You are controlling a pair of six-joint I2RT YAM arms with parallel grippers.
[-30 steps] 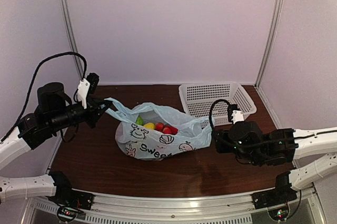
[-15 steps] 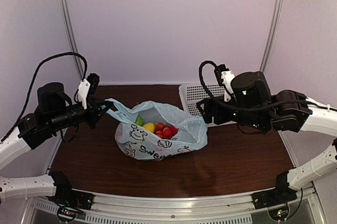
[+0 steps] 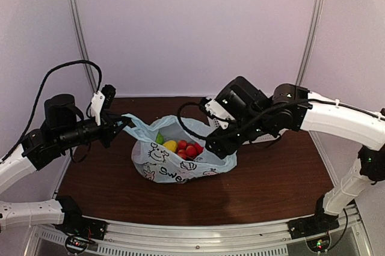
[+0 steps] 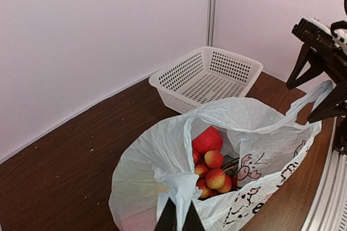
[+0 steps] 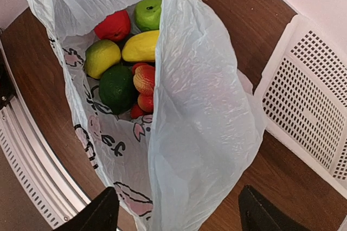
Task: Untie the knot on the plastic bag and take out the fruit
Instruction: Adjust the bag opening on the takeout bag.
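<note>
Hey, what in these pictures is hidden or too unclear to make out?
- Top view: how many fruit; the plastic bag wall covers most.
- Left wrist view: left gripper, cut off by the bottom edge.
- Top view: basket, almost wholly behind the right arm.

Plain pale walls point(image 3: 192, 27) with metal corner posts point(image 3: 310, 33) enclose a dark wooden table point(image 3: 271, 184).
</note>
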